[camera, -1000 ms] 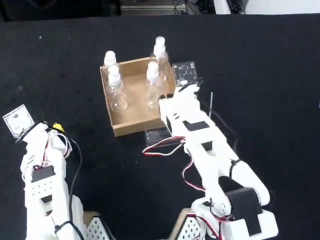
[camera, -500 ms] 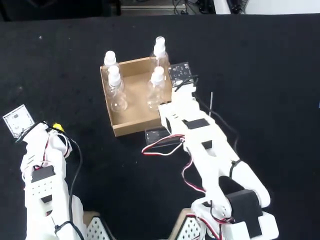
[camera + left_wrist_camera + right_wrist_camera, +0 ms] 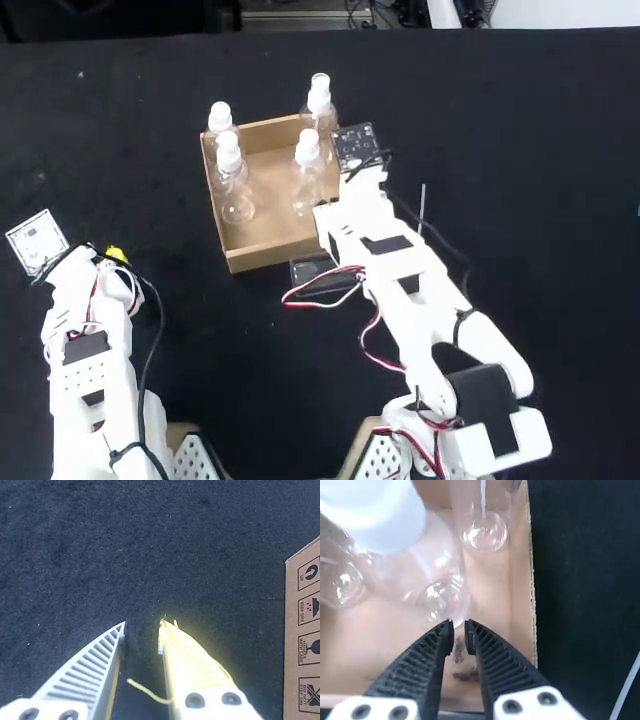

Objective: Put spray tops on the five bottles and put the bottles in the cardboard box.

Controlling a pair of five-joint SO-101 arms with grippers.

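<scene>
The cardboard box (image 3: 270, 250) sits on the black worktop (image 3: 520, 120) toward 12 o'clock in the high view. Four clear bottles (image 3: 232, 185) with white spray tops (image 3: 228, 145) stand in it, two along its 9 o'clock side and two along its 3 o'clock side. The right arm (image 3: 400, 275) stretches in from 5 o'clock, its wrist over the box's 3 o'clock wall. The right end effector (image 3: 458, 625) hangs above the box floor just beside one bottle's base, its fingers all but closed with only a slit between them, gripping nothing. The left arm (image 3: 85, 330) lies at 8 o'clock, well apart from the box. The left end effector (image 3: 142, 625) is slightly parted over bare worktop and empty.
</scene>
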